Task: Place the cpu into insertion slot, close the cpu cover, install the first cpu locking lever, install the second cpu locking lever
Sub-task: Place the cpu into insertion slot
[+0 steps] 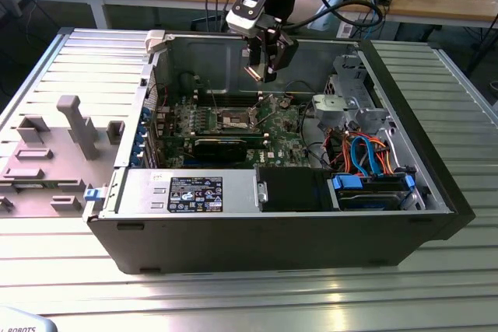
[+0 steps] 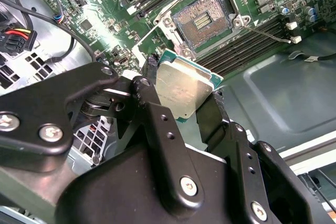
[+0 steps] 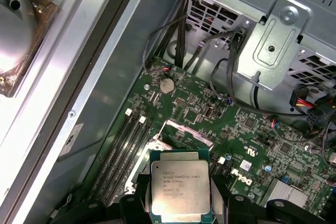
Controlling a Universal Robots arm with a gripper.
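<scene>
My gripper hangs inside the open computer case, above the green board and a little behind the insertion slot. It is shut on the cpu, a flat square chip with a silvery top, pinched at two opposite edges by the black fingers. In the first wrist view the cpu shows its printed face, with the raised silver cpu cover just beyond it. The insertion slot lies bare, dark and square with a silver rim. A thin metal locking lever sticks out beside it.
A grey drive cage and orange and blue cables fill the case on the exterior view's right. A long black card and the labelled power supply lie in front of the socket. A grey fixture sits outside on the left.
</scene>
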